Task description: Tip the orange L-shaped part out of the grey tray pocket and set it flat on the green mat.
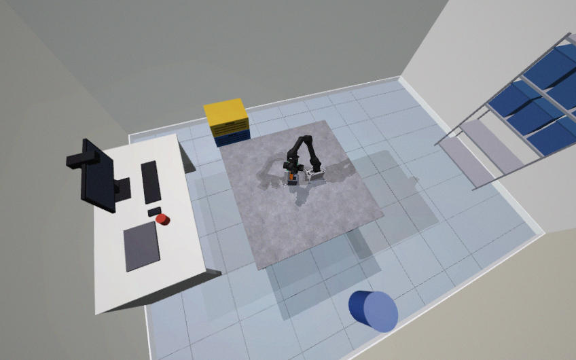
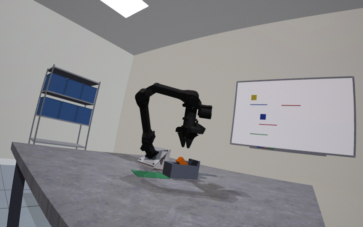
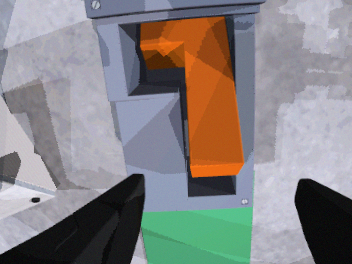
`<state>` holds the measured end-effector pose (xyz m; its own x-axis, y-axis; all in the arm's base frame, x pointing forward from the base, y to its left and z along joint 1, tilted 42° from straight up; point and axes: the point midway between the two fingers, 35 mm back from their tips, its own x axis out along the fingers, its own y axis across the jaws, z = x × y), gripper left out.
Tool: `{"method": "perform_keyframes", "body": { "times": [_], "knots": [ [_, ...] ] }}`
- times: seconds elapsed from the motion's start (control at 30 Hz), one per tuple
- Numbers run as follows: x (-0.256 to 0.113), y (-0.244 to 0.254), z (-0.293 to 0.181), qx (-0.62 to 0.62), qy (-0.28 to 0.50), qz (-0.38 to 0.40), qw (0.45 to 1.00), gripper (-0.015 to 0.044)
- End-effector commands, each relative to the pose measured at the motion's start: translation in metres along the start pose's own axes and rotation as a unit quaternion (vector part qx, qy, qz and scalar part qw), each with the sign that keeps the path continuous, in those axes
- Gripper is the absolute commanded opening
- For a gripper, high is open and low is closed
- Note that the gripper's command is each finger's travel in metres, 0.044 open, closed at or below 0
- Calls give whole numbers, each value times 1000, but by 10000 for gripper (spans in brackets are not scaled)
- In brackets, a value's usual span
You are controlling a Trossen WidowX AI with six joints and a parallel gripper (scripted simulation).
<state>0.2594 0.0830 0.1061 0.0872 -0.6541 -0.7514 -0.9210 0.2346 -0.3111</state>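
Observation:
The orange L-shaped part [image 1: 291,174] [image 2: 181,160] [image 3: 212,110] sits tilted in the grey tray [image 1: 292,183] [image 2: 184,171] [image 3: 150,200]. Its L-shaped end is down in the pocket, and its straight end stands raised above the tray top, on the side towards the green mat [image 2: 151,174] [image 3: 200,234]. The mat lies flat beside the tray. My gripper [image 2: 185,147] [image 3: 221,187] is open and empty, and hangs above the tray and the part. In the wrist view its fingertips stand wide apart, one on each side of the part's raised end. The arm hides most of the mat in the top view.
The arm's pale base plate [image 1: 315,174] [image 2: 153,160] stands on the table close to the tray. The tray has a taller wall [image 2: 194,162] [image 3: 175,8] at the L-shaped end. The grey table [image 1: 289,229] [image 2: 128,203] carries all of this.

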Motion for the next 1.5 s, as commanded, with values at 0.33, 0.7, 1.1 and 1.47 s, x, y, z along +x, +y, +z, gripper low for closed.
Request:
{"method": "perform_keyframes", "body": {
  "times": [0.33, 0.7, 1.1, 1.47],
  "knots": [
    [28, -1, -7, -50, 2, -2, 999, 280],
    [41, -2, -7, -50, 2, -2, 999, 280],
    [61, -2, -7, -50, 2, -2, 999, 280],
    [78, -2, -8, -50, 3, -2, 999, 280]
  ]
}}
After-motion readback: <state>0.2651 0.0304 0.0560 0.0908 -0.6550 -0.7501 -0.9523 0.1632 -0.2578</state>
